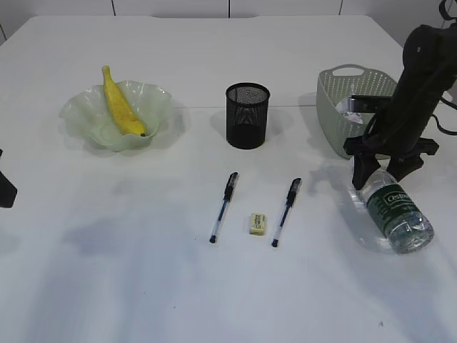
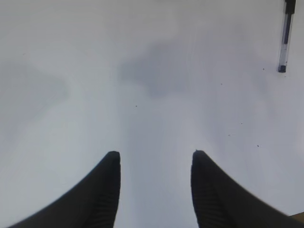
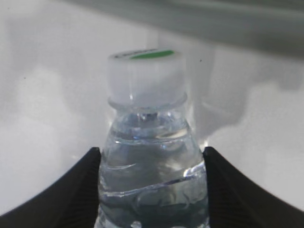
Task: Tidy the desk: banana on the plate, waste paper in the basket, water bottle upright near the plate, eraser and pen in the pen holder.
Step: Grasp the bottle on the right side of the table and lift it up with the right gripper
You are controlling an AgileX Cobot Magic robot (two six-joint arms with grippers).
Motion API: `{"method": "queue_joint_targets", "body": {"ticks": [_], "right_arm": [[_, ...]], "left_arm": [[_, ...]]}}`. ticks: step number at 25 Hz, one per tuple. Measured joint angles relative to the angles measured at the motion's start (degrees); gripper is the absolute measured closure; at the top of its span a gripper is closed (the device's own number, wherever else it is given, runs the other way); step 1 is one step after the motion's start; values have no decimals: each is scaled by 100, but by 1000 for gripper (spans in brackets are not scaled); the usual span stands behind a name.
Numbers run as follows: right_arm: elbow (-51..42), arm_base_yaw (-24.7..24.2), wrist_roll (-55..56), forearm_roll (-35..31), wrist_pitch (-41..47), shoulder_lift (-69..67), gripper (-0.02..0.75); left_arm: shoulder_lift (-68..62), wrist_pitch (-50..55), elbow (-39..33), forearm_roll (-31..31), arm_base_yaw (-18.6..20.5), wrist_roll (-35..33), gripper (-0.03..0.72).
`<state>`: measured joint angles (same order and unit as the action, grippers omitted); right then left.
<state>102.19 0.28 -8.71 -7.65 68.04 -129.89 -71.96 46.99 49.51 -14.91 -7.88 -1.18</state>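
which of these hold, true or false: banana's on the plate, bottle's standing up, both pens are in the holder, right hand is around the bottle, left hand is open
1. The banana lies on the plate: true.
2. The water bottle stands upright: false, it lies on its side.
3. Both pens are in the pen holder: false, both lie on the table.
4. The right hand brackets the bottle's shoulder: true.
5. The left hand is open: true, nothing between its fingers.

Waste paper (image 1: pixel 351 106) mostly hidden in basket (image 1: pixel 335 100).
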Motion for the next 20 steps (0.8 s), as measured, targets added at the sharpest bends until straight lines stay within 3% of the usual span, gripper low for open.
{"method": "queue_joint_targets", "body": {"ticks": [20], "right_arm": [[0, 0, 92, -97, 63, 638, 305]], "left_arm": [[0, 0, 0, -11, 0, 0, 367]]}}
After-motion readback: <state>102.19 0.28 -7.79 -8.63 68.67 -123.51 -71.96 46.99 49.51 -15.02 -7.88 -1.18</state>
